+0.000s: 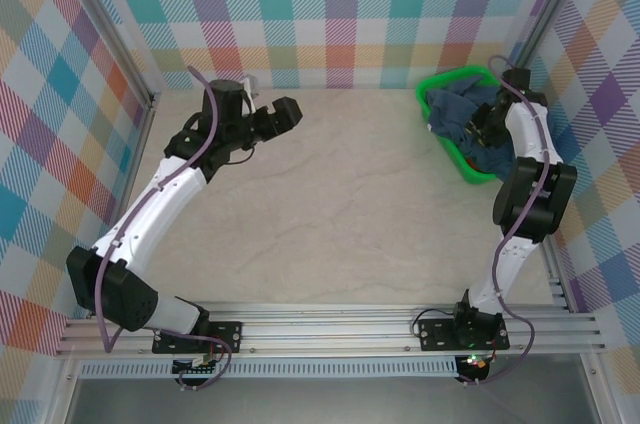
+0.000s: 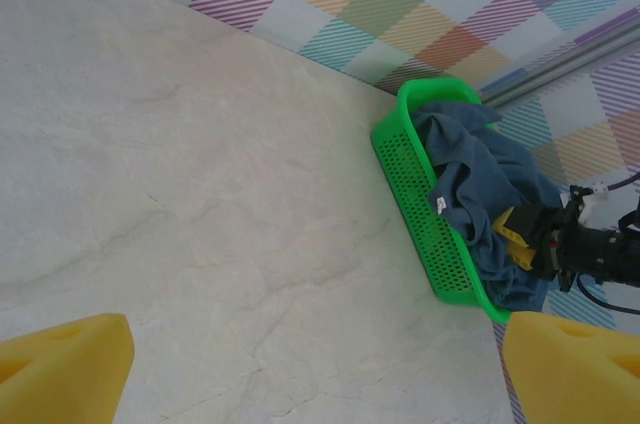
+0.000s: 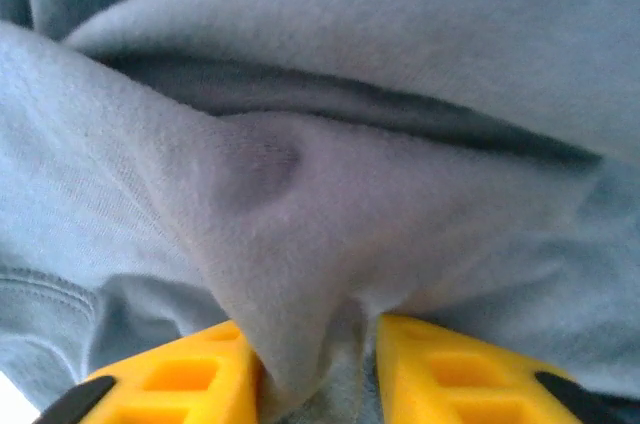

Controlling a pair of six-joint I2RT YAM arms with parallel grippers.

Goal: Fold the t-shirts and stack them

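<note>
Right gripper [image 3: 318, 374], yellow fingers clamped on a fold of soft slate-blue cloth t-shirt [image 3: 300, 174], heaped in a green perforated plastic basket [image 2: 415, 209] at the far right corner of the pale marbled table [image 1: 340, 214]. Left gripper [image 1: 290, 112] hovers over the table, fingers spread wide.

Pale marbled tabletop [image 1: 350, 214] inside pastel plaid walls [image 1: 330, 4], aluminium rails [image 1: 340, 328] along the near edge.

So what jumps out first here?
A green plastic basket sits in the far right corner of the table, heaped with crumpled slate-blue cloth t-shirts. The right gripper pinches a fold of cloth between its yellow fingers, while the left gripper hangs open over the table.
</note>
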